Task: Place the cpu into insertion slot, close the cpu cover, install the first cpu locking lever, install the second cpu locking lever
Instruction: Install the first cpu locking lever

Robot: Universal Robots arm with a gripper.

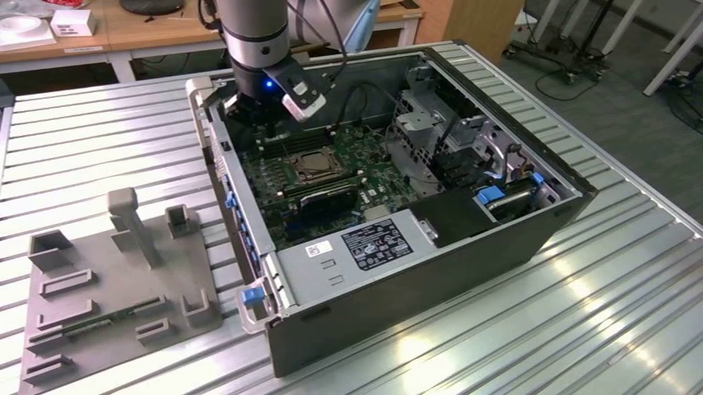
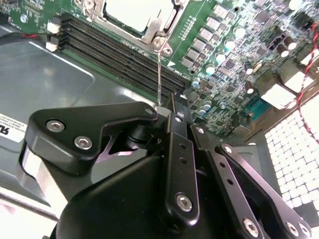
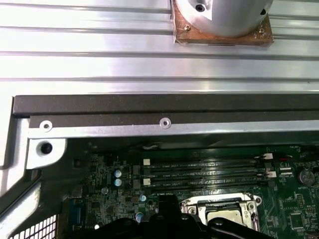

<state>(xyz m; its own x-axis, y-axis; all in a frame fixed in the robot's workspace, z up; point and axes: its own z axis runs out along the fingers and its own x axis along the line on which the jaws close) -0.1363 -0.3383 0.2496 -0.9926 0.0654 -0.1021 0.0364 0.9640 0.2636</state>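
Exterior view: the square metal socket (image 1: pixel 292 169) sat on a green motherboard (image 1: pixel 357 152) inside a dark, open computer case (image 1: pixel 439 271) on a ribbed aluminium table (image 1: pixel 99 140). The cpu (image 1: pixel 313 167), a small flat square chip with a silvery-tan metal top, lay in that socket. The black, linkage-fingered gripper (image 1: pixel 267 123) hung inside the case near the socket. A grey moulded parts fixture (image 1: pixel 110 280) lay well apart from the socket, outside the case.

Second wrist view: the gripper (image 2: pixel 172 107) had its fingers drawn together with no gap showing. The free end of a thin bare-wire locking lever (image 2: pixel 159 74) met their tip, but I could not tell whether the wire was pinched or only pressed. The lever ran back to the socket's corner. There the cpu cover (image 2: pixel 154 31), a thin silver frame plate with an open window, lay down around the cpu (image 2: pixel 132 12). Long black memory slots (image 2: pixel 114 55) ran just beside the socket.

First wrist view: the cpu (image 3: pixel 227 217) sat in the socket, framed by the cpu cover (image 3: pixel 219 201). The gripper's dark tip (image 3: pixel 164 203) was just beside the socket. The memory slots (image 3: pixel 204 169) lay between the socket and the case wall.

The step in hand looked to be seating a locking lever; which of the two was unclear. Doing it well would likely mean keeping contact near the wire's free end and following its arc about the socket hinge. It would also mean staying clear of the memory slots.
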